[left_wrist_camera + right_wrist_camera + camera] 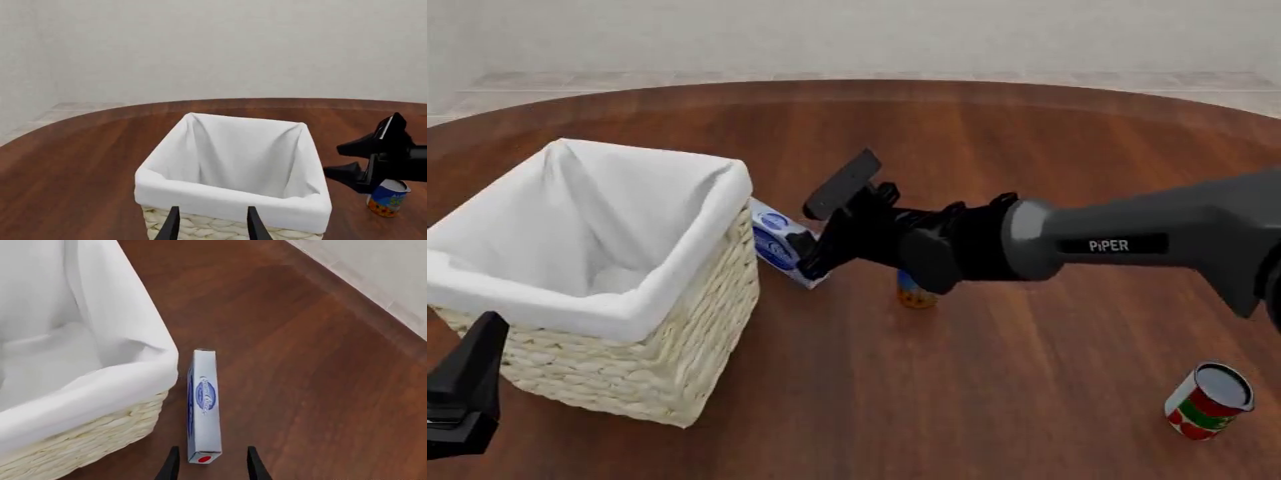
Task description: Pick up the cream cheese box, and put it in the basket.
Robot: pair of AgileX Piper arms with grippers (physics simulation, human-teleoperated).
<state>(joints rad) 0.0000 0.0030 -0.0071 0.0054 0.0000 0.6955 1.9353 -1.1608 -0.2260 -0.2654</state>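
Cream cheese box (203, 410) stands on its long narrow edge on the bench (988, 400), just beside the right wall of the basket (681, 330). In the right wrist view the box runs lengthwise away from the camera, blue oval logo on the side face, red oval on the near end. Whether box and wicker touch: cannot tell; a thin strip of bench appears between them in the right wrist view.

Basket sits at the left of the bench, white cloth liner folded over its rim. Nothing but liner shows inside it.

Right gripper (208, 466): the arm reaches in from the right across the middle of the bench, jaws spread and released, one finger to either side of the box's red-oval end. The fingers (171, 467) stand clear of the carton faces with a gap on each side; nothing is grasped. Box is on the bench, not lifted.

Left gripper (209, 225): sits at the near left corner of the scene, on the near side of the basket, jaws apart and empty, pointing over the near rim.

Blue-and-yellow can (388, 197) stands upright on the bench, right of the box, mostly hidden behind the right arm in the front view. Red-and-green can (1209, 400) stands upright at the near right, well apart from everything else.
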